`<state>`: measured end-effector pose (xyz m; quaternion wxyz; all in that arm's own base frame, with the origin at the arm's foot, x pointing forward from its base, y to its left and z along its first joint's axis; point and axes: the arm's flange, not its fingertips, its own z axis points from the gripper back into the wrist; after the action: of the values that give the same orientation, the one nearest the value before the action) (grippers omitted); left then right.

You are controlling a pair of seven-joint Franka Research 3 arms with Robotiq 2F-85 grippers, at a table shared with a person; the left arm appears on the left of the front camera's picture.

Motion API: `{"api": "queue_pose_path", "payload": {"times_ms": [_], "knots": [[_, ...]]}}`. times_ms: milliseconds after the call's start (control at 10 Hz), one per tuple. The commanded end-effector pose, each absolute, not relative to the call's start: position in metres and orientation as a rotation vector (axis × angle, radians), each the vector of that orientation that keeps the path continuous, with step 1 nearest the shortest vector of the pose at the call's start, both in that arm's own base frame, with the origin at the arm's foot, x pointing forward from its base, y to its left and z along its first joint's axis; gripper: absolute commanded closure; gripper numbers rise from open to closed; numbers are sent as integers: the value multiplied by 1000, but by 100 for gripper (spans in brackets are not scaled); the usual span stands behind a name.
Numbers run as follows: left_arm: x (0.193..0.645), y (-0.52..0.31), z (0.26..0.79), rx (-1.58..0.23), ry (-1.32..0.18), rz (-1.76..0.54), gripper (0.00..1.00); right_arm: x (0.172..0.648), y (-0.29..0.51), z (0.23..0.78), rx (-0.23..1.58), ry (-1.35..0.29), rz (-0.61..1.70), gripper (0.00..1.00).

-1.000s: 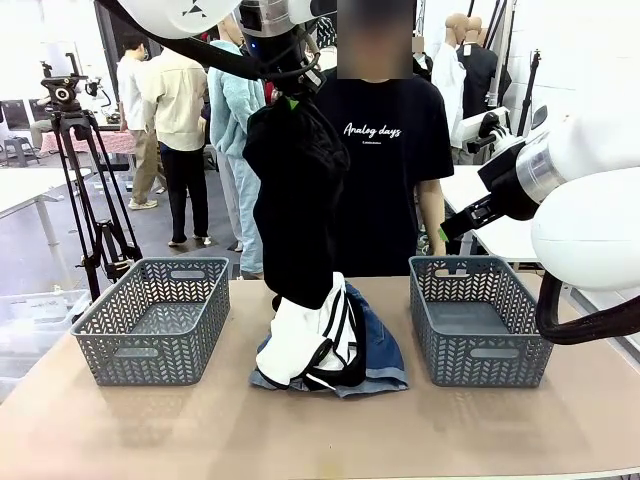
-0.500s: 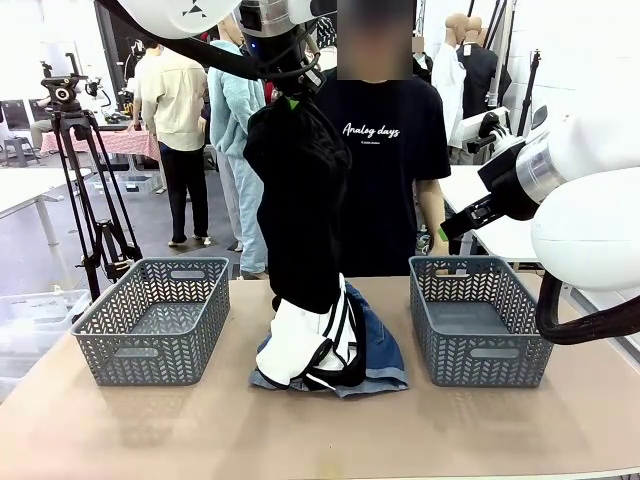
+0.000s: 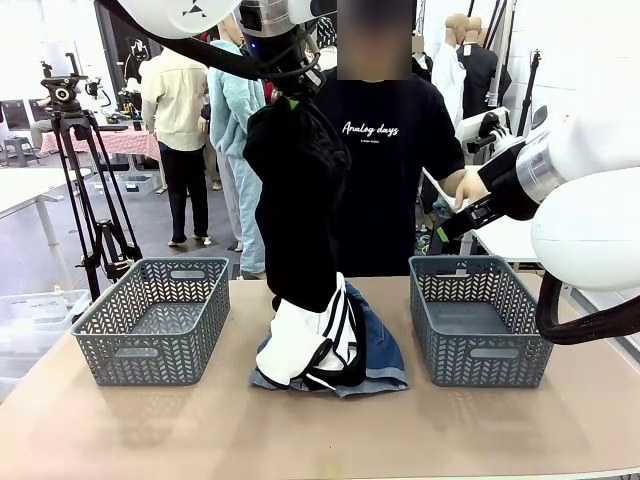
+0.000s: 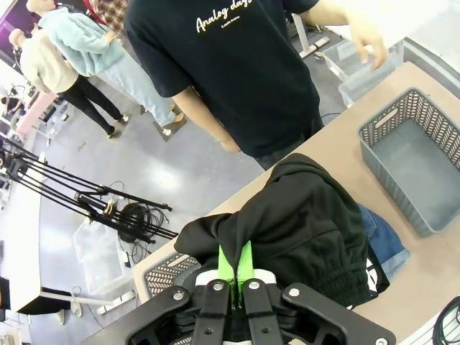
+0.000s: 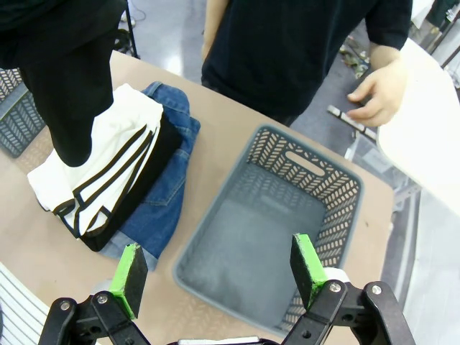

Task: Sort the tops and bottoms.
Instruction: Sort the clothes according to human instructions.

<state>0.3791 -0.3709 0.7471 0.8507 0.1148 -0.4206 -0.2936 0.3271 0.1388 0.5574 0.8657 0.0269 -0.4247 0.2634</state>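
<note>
Tan table [image 3: 320, 440] across the lower frame, bearing everything. Black top [image 3: 298, 190] at centre, hanging long from the left gripper [image 4: 236, 262], clamped tight on a fold of cloth near the upper edge of the frame. Held high, probably so the hem clears the pile before a carry to a basket; hem meeting or just overlapping the pile, hard to say which. Grey left basket [image 3: 150, 360] at lower left and right basket [image 3: 478, 350] at lower right, bare floors showing, set either side likely as one bin per kind. Between them a white striped garment [image 3: 300, 345] lying over the jeans [image 3: 382, 345], the bottoms, mostly buried, number unclear. Right gripper [image 5: 219, 272] spread wide, holding nothing, poised over the right basket, seemingly kept out of the way. Person's hand [image 3: 465, 187] at right, partly behind that arm, purpose unclear.
</note>
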Motion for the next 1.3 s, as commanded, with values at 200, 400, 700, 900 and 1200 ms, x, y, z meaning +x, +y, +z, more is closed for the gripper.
{"api": "queue_pose_path", "payload": {"times_ms": [200,400,700,900,1200], "knots": [[379,-368,753,230,-900,-618,100,328,140,556,54,-894,557,0],[379,-368,753,230,-900,-618,100,328,140,556,54,-894,557,0],[379,-368,753,230,-900,-618,100,328,140,556,54,-894,557,0],[379,-368,753,230,-900,-618,100,328,140,556,54,-894,557,0],[379,-368,753,230,-900,-618,100,328,140,556,54,-894,557,0]]}}
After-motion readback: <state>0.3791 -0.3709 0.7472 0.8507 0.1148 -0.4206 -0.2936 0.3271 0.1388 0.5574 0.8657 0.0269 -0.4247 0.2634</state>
